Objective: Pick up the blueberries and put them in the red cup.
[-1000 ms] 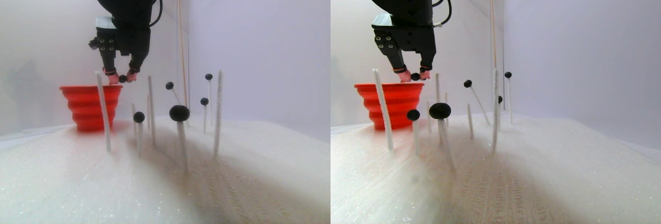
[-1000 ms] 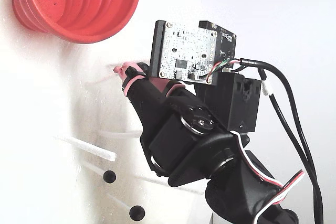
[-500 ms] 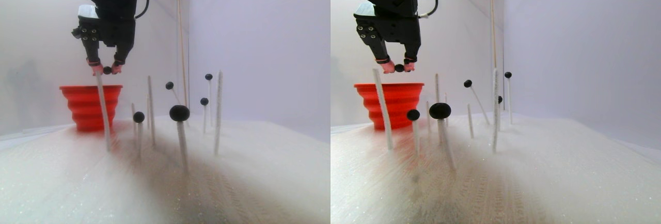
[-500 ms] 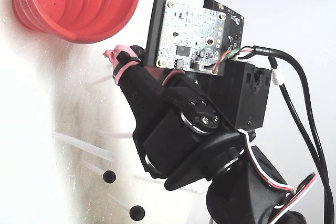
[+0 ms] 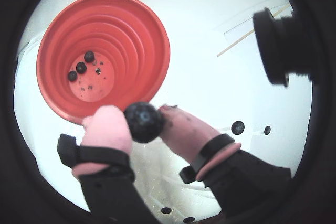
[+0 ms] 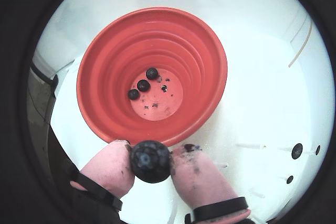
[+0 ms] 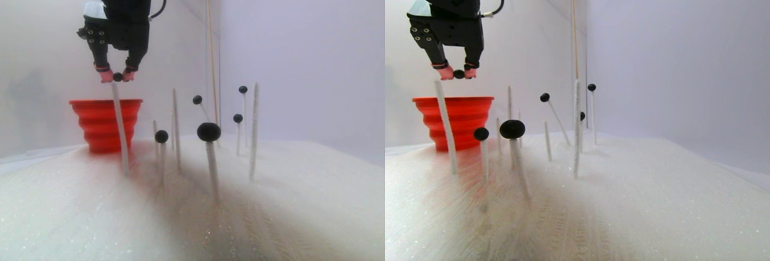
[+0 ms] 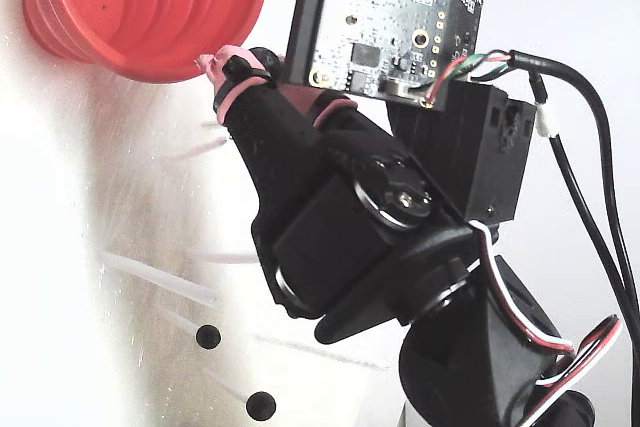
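My gripper is shut on one of the blueberries, a black ball pinched between two pink fingertips. In the stereo pair view the gripper hangs a little above the red cup, over its right half. Both wrist views look down into the ribbed red cup, and the held blueberry lies over its near rim. Three blueberries rest on the cup's base. Several more blueberries sit on top of white sticks right of the cup.
Upright white sticks, some bare, stand close to the cup on the sparkly white foam floor. A thin wooden rod rises behind them. White walls close the back and right. The fixed view shows the arm's circuit board and cables.
The gripper has risen with the blueberry and shifted left in the stereo pair view, from beside the cup's right rim to above the cup. It stays shut on the berry.
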Controlling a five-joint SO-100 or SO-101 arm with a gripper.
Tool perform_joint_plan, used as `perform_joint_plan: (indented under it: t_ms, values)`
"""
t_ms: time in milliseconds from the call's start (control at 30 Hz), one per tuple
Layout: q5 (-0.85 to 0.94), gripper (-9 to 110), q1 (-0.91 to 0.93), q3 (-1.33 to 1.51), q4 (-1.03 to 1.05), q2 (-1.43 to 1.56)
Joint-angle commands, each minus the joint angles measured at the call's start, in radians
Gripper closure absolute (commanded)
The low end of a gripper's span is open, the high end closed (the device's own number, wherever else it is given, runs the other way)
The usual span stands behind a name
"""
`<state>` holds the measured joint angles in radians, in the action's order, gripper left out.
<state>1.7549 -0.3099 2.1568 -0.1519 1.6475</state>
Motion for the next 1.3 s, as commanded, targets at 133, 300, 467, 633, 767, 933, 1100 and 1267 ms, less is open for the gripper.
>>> perform_joint_plan:
  t_ms: [133,300,467,633,767,933,1100,1267]
  values:
    - [-0.005,90,-0.023,-0.138,-0.06,-0.035]
    - [-0.015,90,-0.031,-0.175,-0.074,-0.083]
    - [-0.02,90,-0.034,-0.204,-0.107,-0.138]
    - [-0.02,90,-0.032,-0.235,-0.127,-0.187]
    - [-0.017,87,-0.028,-0.239,-0.152,-0.21]
    - [-0.031,83,-0.018,-0.227,-0.166,-0.201]
    - [-0.028,83,-0.008,-0.202,-0.169,-0.166]
    - [-0.014,83,0.005,-0.169,-0.169,-0.12]
